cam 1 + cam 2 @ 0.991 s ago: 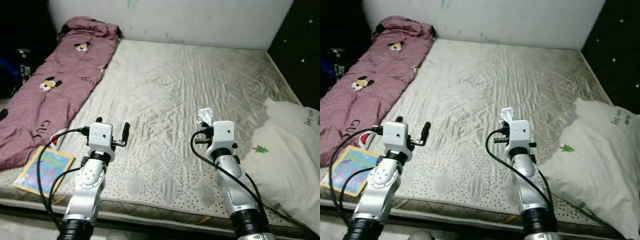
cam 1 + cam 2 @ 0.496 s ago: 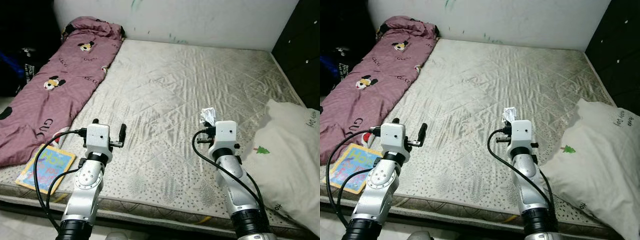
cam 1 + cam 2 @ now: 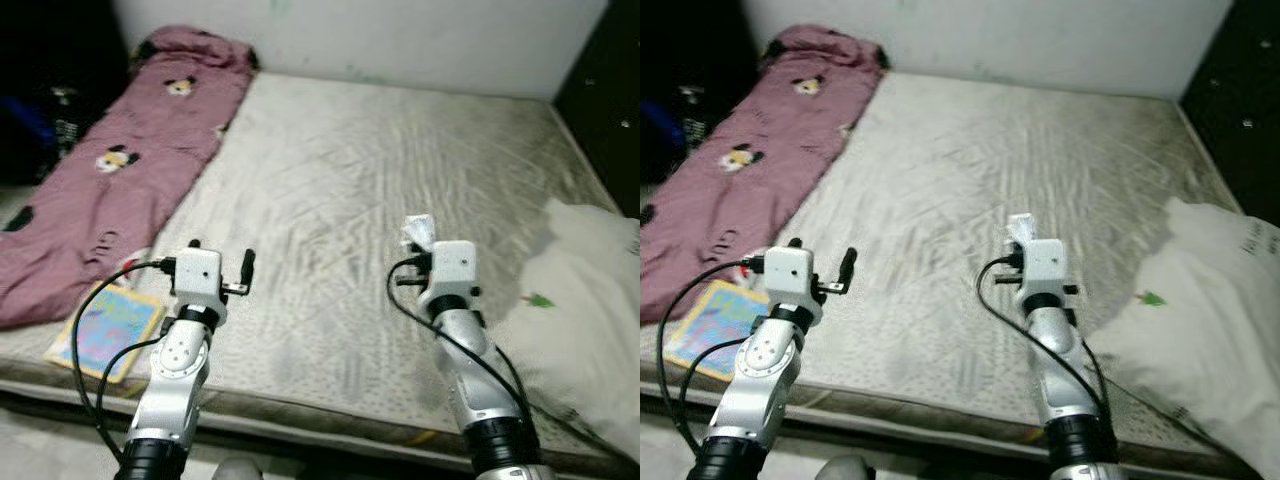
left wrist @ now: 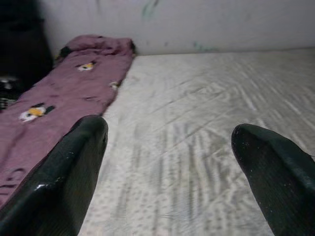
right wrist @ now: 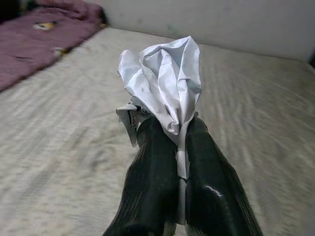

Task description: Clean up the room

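A crumpled white paper wad (image 5: 165, 78) is pinched between the black fingers of my right gripper (image 5: 173, 129), which is shut on it. From the head, the paper (image 3: 417, 230) pokes out just beyond the right wrist, held well above the bare grey mattress (image 3: 330, 160). My left gripper (image 3: 222, 256) hovers over the mattress near its front left part. Its two fingers (image 4: 74, 167) stand wide apart with nothing between them.
A maroon cartoon-print blanket (image 3: 120, 160) lies along the mattress's left side. A colourful picture book (image 3: 100, 328) rests at the front left corner. A white pillow (image 3: 590, 310) sits at the right edge, with dark furniture (image 3: 610, 110) behind it.
The whole picture has shifted and blurred a little, so the camera moved. Both arms hold the same pose, the right still gripping the paper.
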You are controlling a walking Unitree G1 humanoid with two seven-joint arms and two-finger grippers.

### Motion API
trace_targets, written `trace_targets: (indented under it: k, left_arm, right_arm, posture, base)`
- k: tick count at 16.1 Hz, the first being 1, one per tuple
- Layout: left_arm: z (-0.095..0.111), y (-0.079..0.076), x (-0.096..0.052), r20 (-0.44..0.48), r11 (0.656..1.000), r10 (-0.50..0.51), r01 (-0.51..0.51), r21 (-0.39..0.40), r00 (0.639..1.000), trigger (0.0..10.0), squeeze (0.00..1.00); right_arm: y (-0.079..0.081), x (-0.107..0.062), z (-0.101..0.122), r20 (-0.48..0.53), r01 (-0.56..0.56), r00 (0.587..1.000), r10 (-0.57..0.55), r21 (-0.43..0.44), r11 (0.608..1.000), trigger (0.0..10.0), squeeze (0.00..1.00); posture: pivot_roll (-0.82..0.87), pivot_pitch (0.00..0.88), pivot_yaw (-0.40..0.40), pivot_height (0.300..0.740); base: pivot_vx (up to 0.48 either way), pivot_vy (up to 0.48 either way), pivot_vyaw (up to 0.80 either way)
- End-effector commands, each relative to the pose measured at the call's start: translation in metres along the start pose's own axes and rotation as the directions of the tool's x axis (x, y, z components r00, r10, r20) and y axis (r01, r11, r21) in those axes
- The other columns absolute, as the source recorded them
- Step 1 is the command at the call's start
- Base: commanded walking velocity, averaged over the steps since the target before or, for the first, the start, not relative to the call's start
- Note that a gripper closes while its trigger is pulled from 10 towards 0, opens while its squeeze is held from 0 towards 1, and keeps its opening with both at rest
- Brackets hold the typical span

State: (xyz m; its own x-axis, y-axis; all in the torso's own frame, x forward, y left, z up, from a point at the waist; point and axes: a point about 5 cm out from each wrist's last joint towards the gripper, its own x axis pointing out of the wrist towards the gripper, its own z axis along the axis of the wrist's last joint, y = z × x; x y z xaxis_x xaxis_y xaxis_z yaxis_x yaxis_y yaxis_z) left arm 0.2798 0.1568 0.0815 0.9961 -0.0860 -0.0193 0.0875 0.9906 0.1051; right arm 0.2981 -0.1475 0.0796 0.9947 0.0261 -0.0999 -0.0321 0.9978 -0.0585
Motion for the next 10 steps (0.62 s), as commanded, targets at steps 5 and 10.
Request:
trace_targets:
  k: [5,10]
  left_arm:
    - [-0.0015,-0.0019,-0.0015,-0.009,1.0,-0.005,0.005,-0.004,1.0,10.0,0.0]
    - [-0.002,-0.0017,-0.0024,-0.014,1.0,-0.002,0.002,-0.009,1.0,10.0,0.0]
  right_arm:
    - [-0.0018,0.0,0.0008,0.008,-0.001,1.0,0.001,0.006,1.0,10.0,0.0]
    - [-0.0014,-0.0008,0.0011,0.009,-0.004,1.0,0.004,0.006,1.0,10.0,0.0]
  posture:
    - [0.08,0.0,-0.007,0.74]
    - [0.07,0.0,-0.007,0.74]
  base:
    - [0.0,0.309,0.0]
    - [0.0,0.409,0.0]
